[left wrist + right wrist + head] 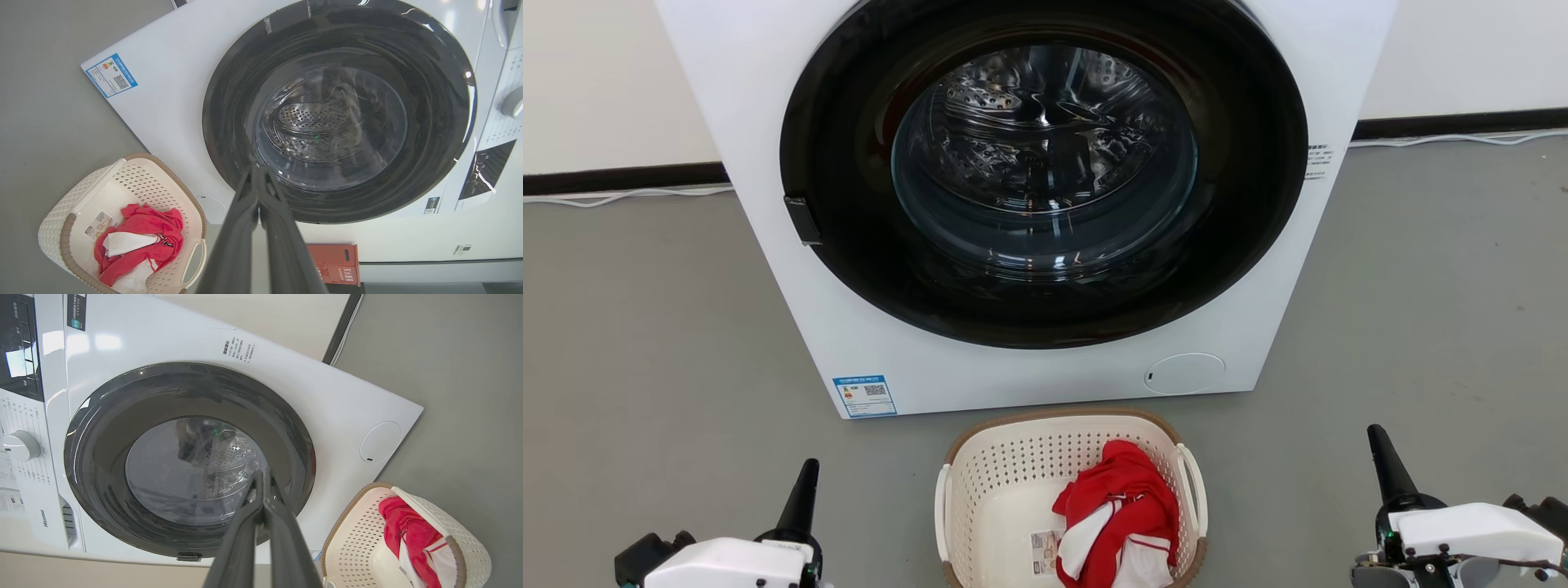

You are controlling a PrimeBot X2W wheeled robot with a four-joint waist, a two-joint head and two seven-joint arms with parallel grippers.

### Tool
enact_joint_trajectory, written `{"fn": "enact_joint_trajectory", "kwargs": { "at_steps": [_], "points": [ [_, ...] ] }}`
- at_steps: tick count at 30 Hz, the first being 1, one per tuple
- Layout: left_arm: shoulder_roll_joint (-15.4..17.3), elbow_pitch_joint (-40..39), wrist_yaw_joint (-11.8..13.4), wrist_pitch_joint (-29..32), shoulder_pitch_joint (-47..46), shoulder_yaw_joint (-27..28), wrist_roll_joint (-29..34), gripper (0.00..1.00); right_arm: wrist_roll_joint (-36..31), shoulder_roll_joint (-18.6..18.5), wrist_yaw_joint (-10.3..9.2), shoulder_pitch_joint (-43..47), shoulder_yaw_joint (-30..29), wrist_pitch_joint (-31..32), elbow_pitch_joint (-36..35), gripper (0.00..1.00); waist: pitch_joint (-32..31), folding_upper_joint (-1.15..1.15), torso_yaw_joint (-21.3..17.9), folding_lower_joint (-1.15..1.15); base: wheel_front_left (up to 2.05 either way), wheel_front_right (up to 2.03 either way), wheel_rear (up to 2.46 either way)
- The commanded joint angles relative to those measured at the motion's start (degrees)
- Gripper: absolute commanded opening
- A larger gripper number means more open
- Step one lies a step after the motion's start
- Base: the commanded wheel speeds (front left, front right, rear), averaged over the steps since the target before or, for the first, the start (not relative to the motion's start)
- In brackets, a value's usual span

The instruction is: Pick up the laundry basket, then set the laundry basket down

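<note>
The cream-white perforated plastic laundry basket (1013,469) is flanked, untouched, by the left tool (807,475) and right tool (1377,438), both closed.

Grey floor (645,327), smooth and evenly lit; off-white wall (605,73) behind it, with a black baseboard (621,177) and a white cable (629,194) lying along its foot. White front-load washing machine (760,122) stands in front of the wall: round dark door (849,269) shut, steel drum (1045,122) visible through the glass, blue sticker (864,395) at the lower left corner, round white cover (1184,373) at the lower right. Wrist views add a dial (18,446) on the control panel, glare patches on the white casing, and a red box (337,263) by the wall.
</note>
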Motion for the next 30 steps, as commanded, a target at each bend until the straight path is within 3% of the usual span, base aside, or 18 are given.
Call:
{"fn": "enact_joint_trajectory", "kwargs": {
  "at_steps": [1,30],
  "points": [
    [0.2,-1.9,-0.9,0.3,-3.0,1.7,-1.6,0.0,2.0,-0.3,0.32,-2.3,0.6,0.7,-2.0,0.0,0.0,0.0,0.0,0.0,0.0,0.0,0.0],
    [-0.4,-4.5,-3.4,5.0,-4.6,3.9,-16.9,0.0,20.9,0.8,0.41,-2.6,-0.9,5.4,-5.3,0.0,0.4,0.0,0.5,0.0,0.0,0.0,0.0]
  ]
}}
